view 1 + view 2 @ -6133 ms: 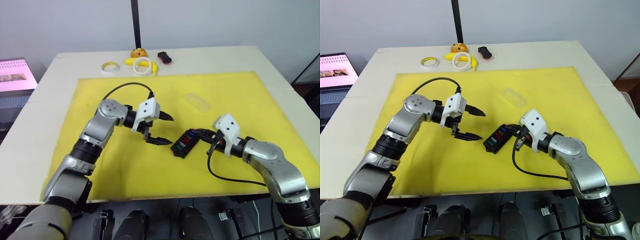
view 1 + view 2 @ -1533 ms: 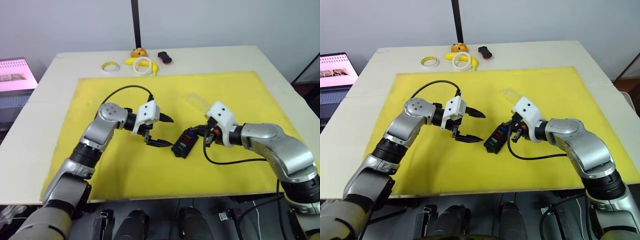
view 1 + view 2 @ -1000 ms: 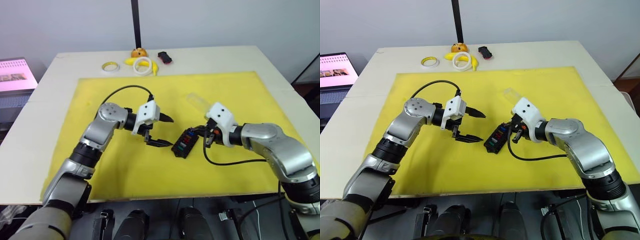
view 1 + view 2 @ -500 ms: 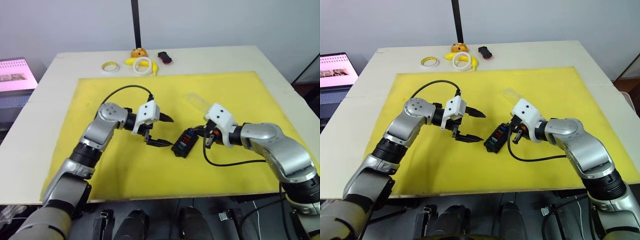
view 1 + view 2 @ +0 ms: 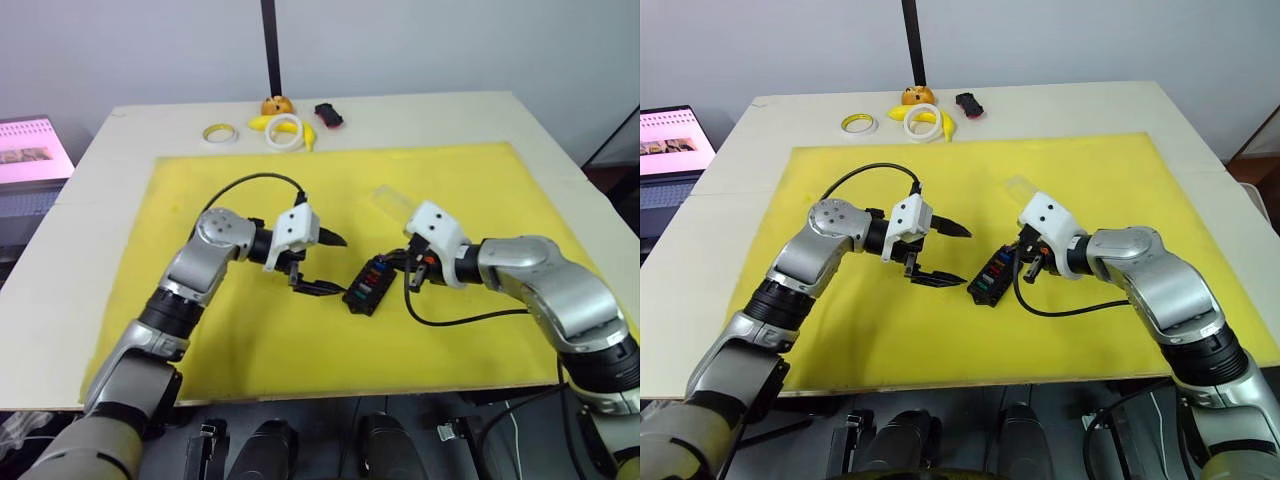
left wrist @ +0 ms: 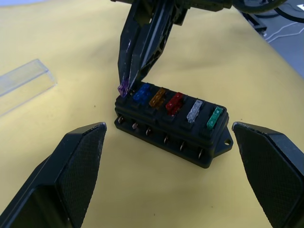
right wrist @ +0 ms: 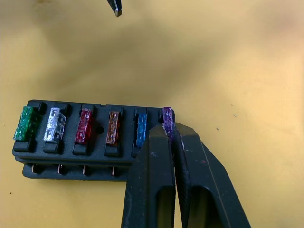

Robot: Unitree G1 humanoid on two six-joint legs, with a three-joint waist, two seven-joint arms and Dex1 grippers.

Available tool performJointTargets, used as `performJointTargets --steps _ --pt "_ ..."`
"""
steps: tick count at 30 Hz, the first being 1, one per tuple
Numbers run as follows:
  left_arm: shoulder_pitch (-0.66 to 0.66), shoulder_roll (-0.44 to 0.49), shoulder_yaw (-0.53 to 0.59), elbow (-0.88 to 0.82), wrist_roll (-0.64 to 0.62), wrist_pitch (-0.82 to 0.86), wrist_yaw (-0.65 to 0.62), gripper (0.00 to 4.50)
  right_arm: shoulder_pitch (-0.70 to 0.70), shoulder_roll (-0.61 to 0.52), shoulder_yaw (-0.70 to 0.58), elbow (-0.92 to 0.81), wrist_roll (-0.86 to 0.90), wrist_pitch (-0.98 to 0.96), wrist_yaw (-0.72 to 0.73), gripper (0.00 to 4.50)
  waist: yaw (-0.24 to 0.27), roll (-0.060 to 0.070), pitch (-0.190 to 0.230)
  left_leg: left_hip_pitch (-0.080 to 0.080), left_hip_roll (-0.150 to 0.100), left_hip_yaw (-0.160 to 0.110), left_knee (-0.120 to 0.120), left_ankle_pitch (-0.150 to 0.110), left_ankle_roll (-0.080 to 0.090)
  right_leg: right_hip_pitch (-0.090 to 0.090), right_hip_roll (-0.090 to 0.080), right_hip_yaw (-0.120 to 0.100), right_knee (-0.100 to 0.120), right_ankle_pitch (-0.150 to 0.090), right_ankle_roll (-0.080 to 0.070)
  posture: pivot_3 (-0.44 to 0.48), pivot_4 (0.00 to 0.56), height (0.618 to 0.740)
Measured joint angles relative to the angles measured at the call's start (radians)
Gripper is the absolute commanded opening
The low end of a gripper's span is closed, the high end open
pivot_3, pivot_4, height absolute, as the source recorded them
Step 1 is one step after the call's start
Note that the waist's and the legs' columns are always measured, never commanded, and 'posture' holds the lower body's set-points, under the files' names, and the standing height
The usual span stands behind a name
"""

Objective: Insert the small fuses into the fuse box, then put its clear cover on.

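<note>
The black fuse box (image 5: 368,289) lies on the yellow mat (image 5: 200,350) between my two grippers. Green, grey, red, orange and blue small fuses (image 7: 84,125) sit in its row of slots. My right gripper (image 7: 168,129) is shut on the purple fuse (image 7: 166,114), held at the last slot next to the blue one. My left gripper (image 5: 332,264) is open, just left of the box and not touching it. The clear cover (image 5: 395,203) lies on the mat behind the box.
Two tape rings (image 5: 285,131), a banana, an orange object and a small black and red toy car (image 5: 328,114) stand at the table's far edge. A laptop screen (image 5: 30,150) glows at the far left.
My right gripper has stayed at the far end of the box's row, turning slightly. The left arm has barely moved.
</note>
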Motion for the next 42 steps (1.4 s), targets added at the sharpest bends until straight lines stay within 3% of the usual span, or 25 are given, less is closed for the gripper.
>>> performJointTargets --steps 42 --pt "0.0 -0.003 0.0 -0.007 0.0 0.001 0.011 4.5 -0.072 -0.034 0.069 0.028 -0.04 0.017 0.07 0.02 0.0 0.0 0.0 0.0 0.0 0.0 0.0 0.0 0.0 0.0 0.0 0.0 0.0 0.0 0.0 0.0 0.15 0.74"
